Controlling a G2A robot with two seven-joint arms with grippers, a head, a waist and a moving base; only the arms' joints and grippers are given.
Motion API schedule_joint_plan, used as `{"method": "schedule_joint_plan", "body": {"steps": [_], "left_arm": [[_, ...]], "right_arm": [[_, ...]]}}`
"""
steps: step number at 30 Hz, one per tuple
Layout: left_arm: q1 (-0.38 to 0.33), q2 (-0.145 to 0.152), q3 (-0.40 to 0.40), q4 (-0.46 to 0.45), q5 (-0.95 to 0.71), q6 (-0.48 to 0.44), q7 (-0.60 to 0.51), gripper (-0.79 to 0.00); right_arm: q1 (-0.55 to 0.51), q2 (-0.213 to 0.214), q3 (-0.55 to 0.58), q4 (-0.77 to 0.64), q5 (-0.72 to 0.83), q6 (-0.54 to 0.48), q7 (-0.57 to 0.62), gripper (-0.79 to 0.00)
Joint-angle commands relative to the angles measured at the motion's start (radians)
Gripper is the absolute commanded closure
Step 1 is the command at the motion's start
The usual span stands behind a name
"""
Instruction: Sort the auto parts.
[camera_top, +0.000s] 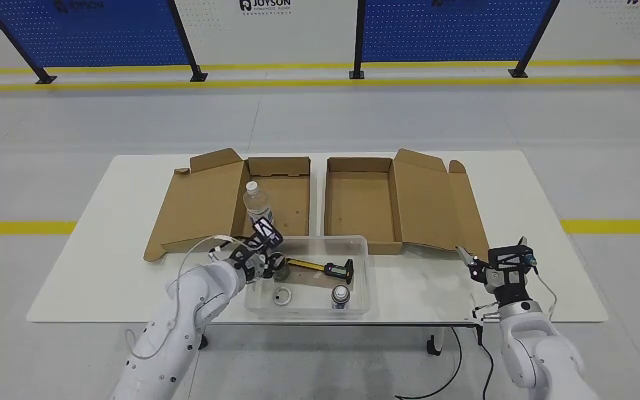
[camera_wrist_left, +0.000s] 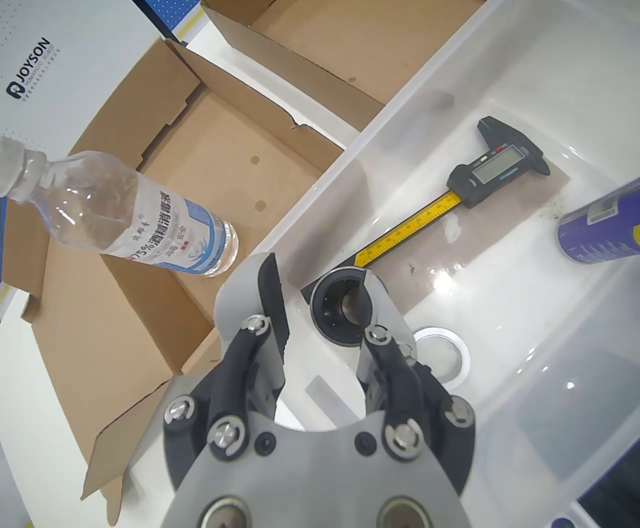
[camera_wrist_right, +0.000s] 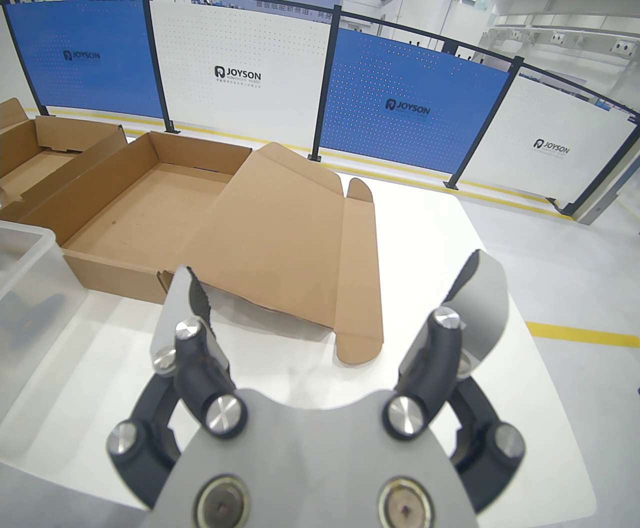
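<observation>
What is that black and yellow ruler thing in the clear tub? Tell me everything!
It is a digital caliper: a black, plastic-looking head with a grey screen and small buttons, on a yellow ruler bar with black marks. It lies flat on a brown sheet on the tub floor. Its yellow end stops beside a black ring; nothing grips it.

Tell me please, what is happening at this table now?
The robot is sorting parts out of a clear bin. Its left gripper is partly open over a black ring in the bin, where a caliper, a silver ring and a blue can also lie. A bottle stands in the left cardboard box. The right gripper is open over the table, holding nothing.
</observation>
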Motion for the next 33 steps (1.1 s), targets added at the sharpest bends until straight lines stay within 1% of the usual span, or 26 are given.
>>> {"method": "schedule_joint_plan", "body": {"steps": [1,16,18,21,26,33], "left_arm": [[0.0,0.001,0.002,-0.001,-0.006,-0.006,-0.009,-0.286],[-0.024,0.001,0.04,0.039,0.001,-0.012,-0.024,-0.286],[-0.026,0.001,0.045,0.042,0.004,-0.012,-0.025,-0.277],[-0.027,0.001,0.051,0.039,0.0,-0.018,-0.024,-0.259],[-0.021,0.003,0.053,0.023,-0.039,-0.042,-0.035,-0.265],[-0.014,0.007,0.059,0.012,-0.011,-0.043,-0.017,-0.237]], "right_arm": [[0.0,0.0,0.0,0.0,0.0,0.0,0.0,-0.785],[0.0,0.0,0.0,0.0,0.0,0.0,0.0,-0.785],[0.0,0.0,0.0,0.0,0.0,0.0,0.0,-0.785],[0.0,0.0,0.0,0.0,0.0,0.0,0.0,-0.785],[0.0,0.0,0.0,0.0,0.0,0.0,0.0,-0.785],[0.0,0.0,0.0,0.0,0.0,0.0,0.0,-0.785]]}}
